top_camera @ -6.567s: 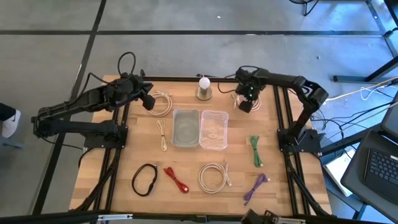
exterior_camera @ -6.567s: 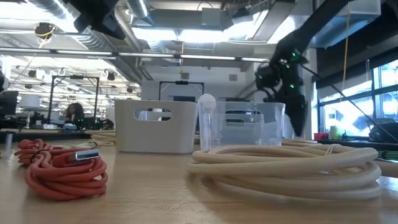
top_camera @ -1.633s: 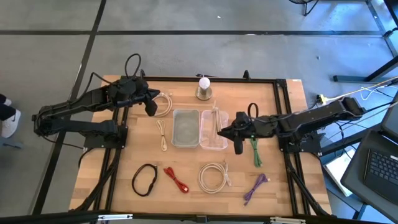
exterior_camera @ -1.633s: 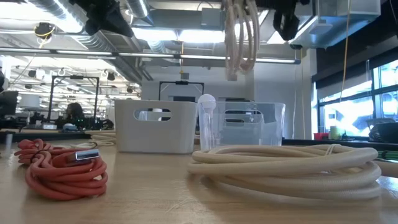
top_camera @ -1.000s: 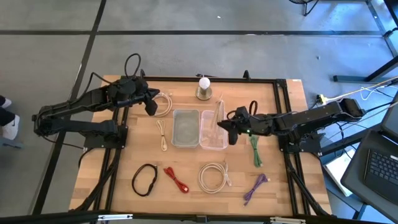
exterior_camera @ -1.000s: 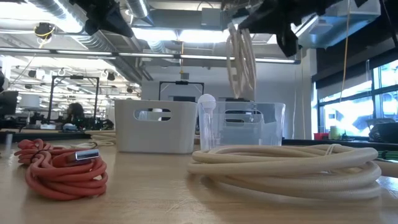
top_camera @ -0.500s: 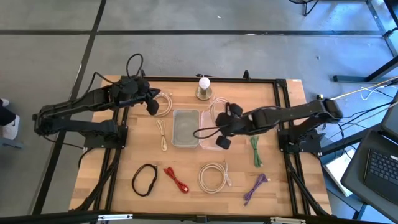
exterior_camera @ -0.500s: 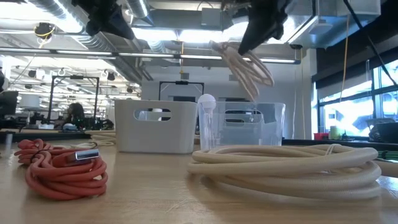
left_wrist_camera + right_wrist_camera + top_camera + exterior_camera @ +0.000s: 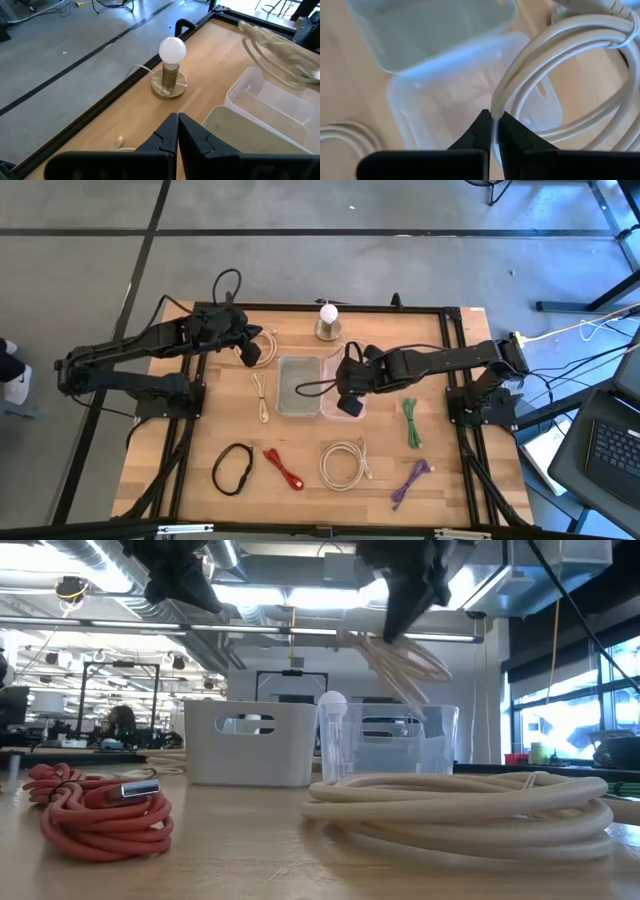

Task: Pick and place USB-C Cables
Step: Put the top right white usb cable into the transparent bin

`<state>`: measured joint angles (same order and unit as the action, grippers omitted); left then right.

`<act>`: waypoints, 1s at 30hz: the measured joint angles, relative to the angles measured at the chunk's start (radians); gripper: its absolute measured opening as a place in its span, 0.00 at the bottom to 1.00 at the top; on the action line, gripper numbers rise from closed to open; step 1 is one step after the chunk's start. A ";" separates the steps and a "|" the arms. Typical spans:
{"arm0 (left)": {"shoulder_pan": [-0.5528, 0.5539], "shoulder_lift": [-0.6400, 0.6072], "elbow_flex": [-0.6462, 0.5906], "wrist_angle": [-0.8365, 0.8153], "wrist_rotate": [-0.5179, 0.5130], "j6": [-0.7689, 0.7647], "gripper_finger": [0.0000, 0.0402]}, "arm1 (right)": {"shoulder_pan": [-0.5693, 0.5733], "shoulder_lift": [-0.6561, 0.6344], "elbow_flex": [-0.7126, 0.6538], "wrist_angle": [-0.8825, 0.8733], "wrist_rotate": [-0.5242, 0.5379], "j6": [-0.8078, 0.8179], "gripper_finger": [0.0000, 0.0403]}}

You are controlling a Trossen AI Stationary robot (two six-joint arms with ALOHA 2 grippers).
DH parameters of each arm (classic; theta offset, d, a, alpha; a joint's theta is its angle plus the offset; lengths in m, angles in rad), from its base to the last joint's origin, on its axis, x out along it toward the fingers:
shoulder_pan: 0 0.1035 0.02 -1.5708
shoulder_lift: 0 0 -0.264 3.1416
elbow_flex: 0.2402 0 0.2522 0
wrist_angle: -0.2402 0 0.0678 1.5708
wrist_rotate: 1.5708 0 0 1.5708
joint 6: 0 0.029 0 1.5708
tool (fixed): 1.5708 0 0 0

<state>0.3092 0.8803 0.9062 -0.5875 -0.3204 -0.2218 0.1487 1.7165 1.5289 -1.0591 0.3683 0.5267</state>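
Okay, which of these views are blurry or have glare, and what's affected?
Right wrist view: the clear bin and table are smeared soft, while the held white coil is sharper. Left wrist view: that coil is motion-blurred; the bulb is crisp. Low view: bright ceiling lights backlight the arms into silhouettes. High view: evenly lit, sharp.

- Even, diffuse light fell on the table (image 9: 200, 460) in the high view; shadows there were faint.
- The low view was backlit: ceiling lights (image 9: 300, 595) and the window (image 9: 560, 730) glared, leaving the arms overhead as dark silhouettes.
- The right wrist view was soft, its cream cable (image 9: 545, 65) sharper.
- The left wrist view showed a smeared coil (image 9: 280, 55).
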 joint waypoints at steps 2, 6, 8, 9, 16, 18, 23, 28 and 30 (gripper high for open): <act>0.000 0.000 0.000 0.000 0.000 0.003 0.01 | -0.007 0.000 -0.020 -0.021 -0.002 0.016 0.04; 0.000 0.000 0.000 0.001 0.000 0.018 0.01 | -0.007 0.000 -0.063 0.010 0.014 0.020 0.04; 0.000 0.000 0.000 0.000 -0.001 0.024 0.01 | -0.007 0.000 -0.077 0.034 0.008 0.018 0.04; 0.000 0.000 0.000 0.001 -0.001 0.026 0.01 | -0.008 0.000 -0.080 0.047 -0.011 0.016 0.04; 0.000 0.000 0.000 0.001 -0.022 0.026 0.01 | 0.000 0.000 -0.049 0.161 -0.089 -0.006 0.03; 0.000 0.000 0.000 0.001 -0.022 0.026 0.01 | 0.000 0.000 -0.038 0.176 -0.066 -0.011 0.03; 0.000 0.000 0.000 0.001 -0.022 0.027 0.01 | 0.001 0.000 -0.011 0.135 0.038 -0.017 0.03; 0.000 0.000 0.000 0.001 -0.030 0.027 0.01 | 0.001 0.000 -0.010 0.142 0.016 -0.037 0.03; 0.000 0.000 0.000 0.001 -0.030 0.027 0.01 | 0.001 0.000 -0.010 0.163 -0.024 -0.037 0.03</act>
<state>0.3092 0.8799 0.9062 -0.5869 -0.3500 -0.1951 0.1501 1.7164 1.5185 -0.8956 0.3444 0.4900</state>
